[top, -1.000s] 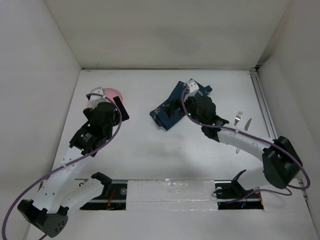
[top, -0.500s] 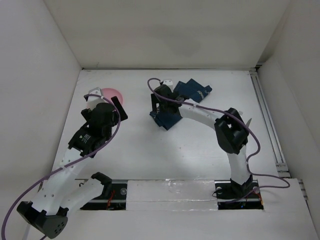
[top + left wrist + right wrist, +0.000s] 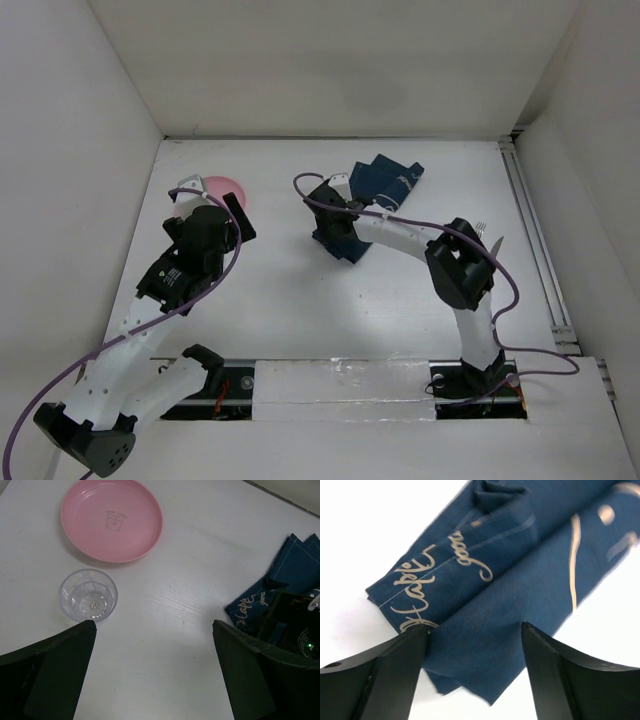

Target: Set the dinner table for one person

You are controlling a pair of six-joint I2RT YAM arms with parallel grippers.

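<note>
Right wrist view: we see the right fingers (image 3: 385, 680) spread, not clamped, straddling the near-left end of the folded navy placemat (image 3: 510, 580), far-centre on the surface (image 3: 300, 300). Long axis runs diag. near-left to far-right; the left fingers (image 3: 45, 680) are spread, empty, farther off.

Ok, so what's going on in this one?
The right arm is stretched across the white table, and the right fingers stand open on either side of the folded navy placemat, near its edge and not clamped on it. The left arm hovers by the pink plate and the clear glass, with the left fingers wide open and empty. Nothing is laid out yet: the placemat is bunched up, and plate and glass sit off to the left.
</note>
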